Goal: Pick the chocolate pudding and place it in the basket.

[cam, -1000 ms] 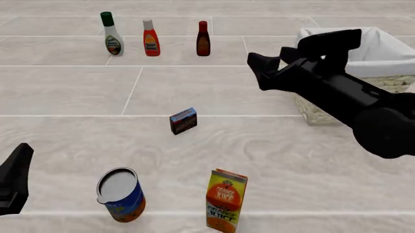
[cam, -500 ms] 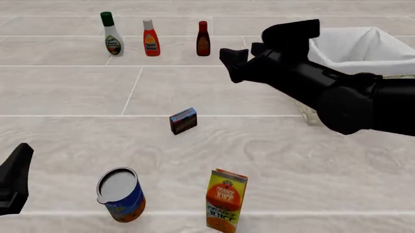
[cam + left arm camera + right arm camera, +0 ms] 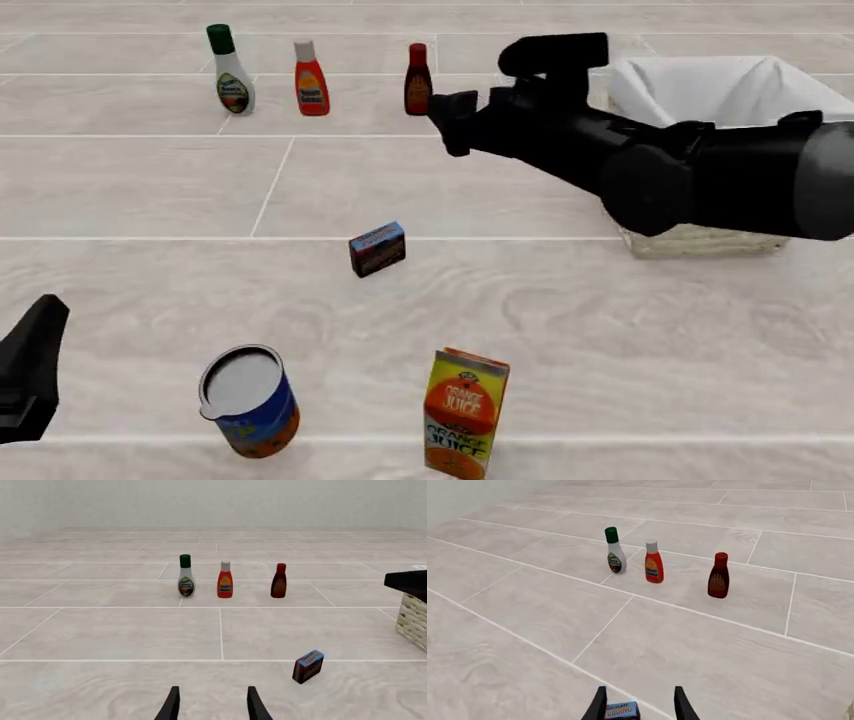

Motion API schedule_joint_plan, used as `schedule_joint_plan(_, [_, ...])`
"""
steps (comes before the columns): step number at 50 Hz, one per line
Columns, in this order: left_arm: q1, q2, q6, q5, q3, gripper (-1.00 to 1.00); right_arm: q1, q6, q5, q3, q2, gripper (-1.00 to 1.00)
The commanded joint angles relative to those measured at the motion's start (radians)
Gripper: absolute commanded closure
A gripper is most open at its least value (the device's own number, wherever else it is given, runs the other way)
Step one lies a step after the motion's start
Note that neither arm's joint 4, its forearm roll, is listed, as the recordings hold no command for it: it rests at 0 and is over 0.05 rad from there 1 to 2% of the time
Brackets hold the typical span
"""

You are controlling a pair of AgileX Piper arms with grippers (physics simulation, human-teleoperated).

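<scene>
The chocolate pudding [image 3: 378,248], a small dark carton with a blue top edge, stands alone on the tiled table's middle. It also appears as the pudding [image 3: 308,666] in the left wrist view and as the pudding [image 3: 622,710] low between the fingers in the right wrist view. My right gripper [image 3: 454,125] hovers open and empty, behind and to the right of the carton, well apart from it. The basket [image 3: 694,238] with its white lining sits at the right, partly hidden by my right arm. My left gripper [image 3: 34,365] rests open at the near left edge.
Three bottles line the back: a green-capped white one [image 3: 230,70], an orange one [image 3: 311,78] and a dark brown sauce bottle [image 3: 418,80]. Near the front stand a blue can [image 3: 250,400] and an orange juice carton [image 3: 465,412].
My right arm has swung left from in front of the basket toward the table's back middle, uncovering more of the basket. The left arm and the pudding have not moved.
</scene>
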Motion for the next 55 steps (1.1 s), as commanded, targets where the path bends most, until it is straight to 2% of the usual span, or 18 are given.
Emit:
schedule_joint_plan(1, [0.0, 0.0, 0.0, 0.0, 0.0, -1.0, -0.039, 0.023, 0.122, -0.102, 0.081, -1.0])
schedule_joint_plan(6, [0.0, 0.0, 0.0, 0.0, 0.0, -1.0, -0.056, 0.04, 0.233, -0.177, 0.141, -1.0])
schedule_joint_plan(9, [0.0, 0.0, 0.0, 0.0, 0.0, -1.0, -0.059, 0.011, 0.278, -0.208, 0.15, -1.0])
schedule_joint_plan(11, [0.0, 0.0, 0.0, 0.0, 0.0, -1.0, -0.056, 0.021, 0.328, -0.247, 0.174, -1.0])
schedule_joint_plan(14, [0.0, 0.0, 0.0, 0.0, 0.0, -1.0, -0.052, 0.003, 0.358, -0.274, 0.182, -1.0])
schedule_joint_plan(15, [0.0, 0.0, 0.0, 0.0, 0.0, -1.0, -0.049, 0.017, 0.395, -0.304, 0.2, -1.0])
schedule_joint_plan(21, [0.0, 0.0, 0.0, 0.0, 0.0, -1.0, -0.046, 0.011, 0.469, -0.382, 0.23, -1.0])
schedule_joint_plan(23, [0.0, 0.0, 0.0, 0.0, 0.0, -1.0, -0.038, 0.027, 0.522, -0.435, 0.258, -1.0])
schedule_joint_plan(25, [0.0, 0.0, 0.0, 0.0, 0.0, -1.0, -0.04, 0.027, 0.528, -0.444, 0.259, -1.0])
schedule_joint_plan(39, [0.0, 0.0, 0.0, 0.0, 0.0, -1.0, -0.014, 0.153, 0.769, -0.699, 0.383, -1.0])
schedule_joint_plan(44, [0.0, 0.0, 0.0, 0.0, 0.0, -1.0, -0.032, 0.168, 0.81, -0.739, 0.39, -1.0])
schedule_joint_plan(45, [0.0, 0.0, 0.0, 0.0, 0.0, -1.0, -0.028, 0.187, 0.83, -0.756, 0.399, -1.0])
schedule_joint_plan(47, [0.0, 0.0, 0.0, 0.0, 0.0, -1.0, -0.031, 0.19, 0.849, -0.775, 0.403, -1.0])
schedule_joint_plan(48, [0.0, 0.0, 0.0, 0.0, 0.0, -1.0, -0.03, 0.216, 0.872, -0.791, 0.415, -1.0])
schedule_joint_plan(50, [0.0, 0.0, 0.0, 0.0, 0.0, -1.0, -0.034, 0.22, 0.883, -0.804, 0.417, -1.0])
schedule_joint_plan(52, [0.0, 0.0, 0.0, 0.0, 0.0, -1.0, -0.037, 0.252, 0.916, -0.824, 0.428, -1.0])
schedule_joint_plan(55, [0.0, 0.0, 0.0, 0.0, 0.0, -1.0, -0.041, 0.263, 0.938, -0.842, 0.432, -1.0])
